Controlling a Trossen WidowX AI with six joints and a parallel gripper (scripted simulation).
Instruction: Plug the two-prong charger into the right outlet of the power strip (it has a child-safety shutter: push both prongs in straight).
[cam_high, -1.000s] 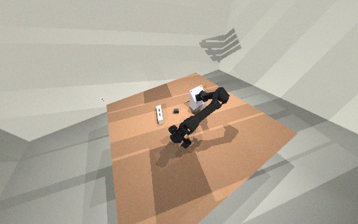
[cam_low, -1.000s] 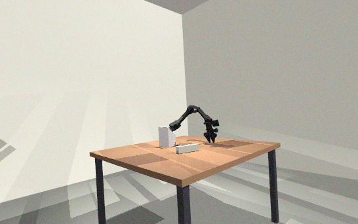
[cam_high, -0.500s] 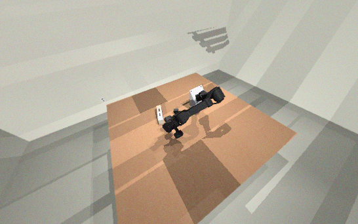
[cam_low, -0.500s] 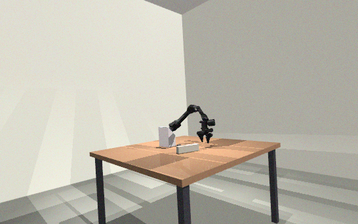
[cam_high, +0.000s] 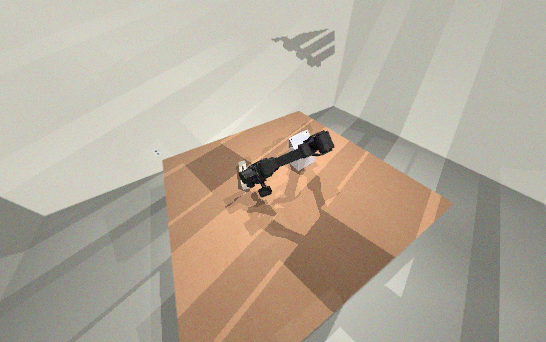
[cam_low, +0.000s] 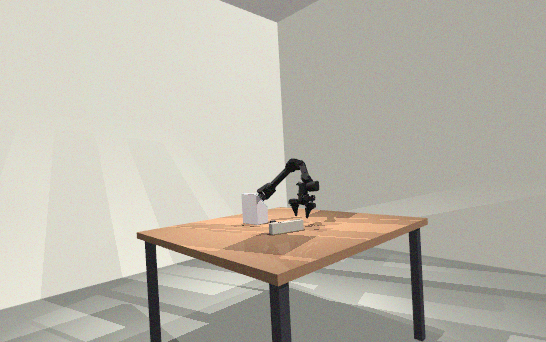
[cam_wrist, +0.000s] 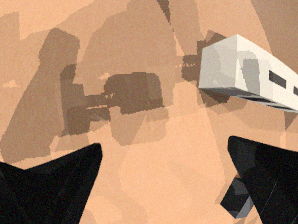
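Gripper (cam_low: 303, 210) is hanging wide open, holding nothing, just above the table (cam_low: 320, 250). Power strip (cam_wrist: 249, 72) is lying flat nearby. Charger (cam_wrist: 237, 197) is showing dark beside 1 finger (cam_wrist: 269, 183).

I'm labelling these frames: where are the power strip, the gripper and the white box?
power strip (cam_wrist: 242, 70): wrist view, on its top face.
gripper (cam_low: 303, 210): exterior view, midway between the open fingertips.
white box (cam_low: 253, 210): exterior view, on its front face.
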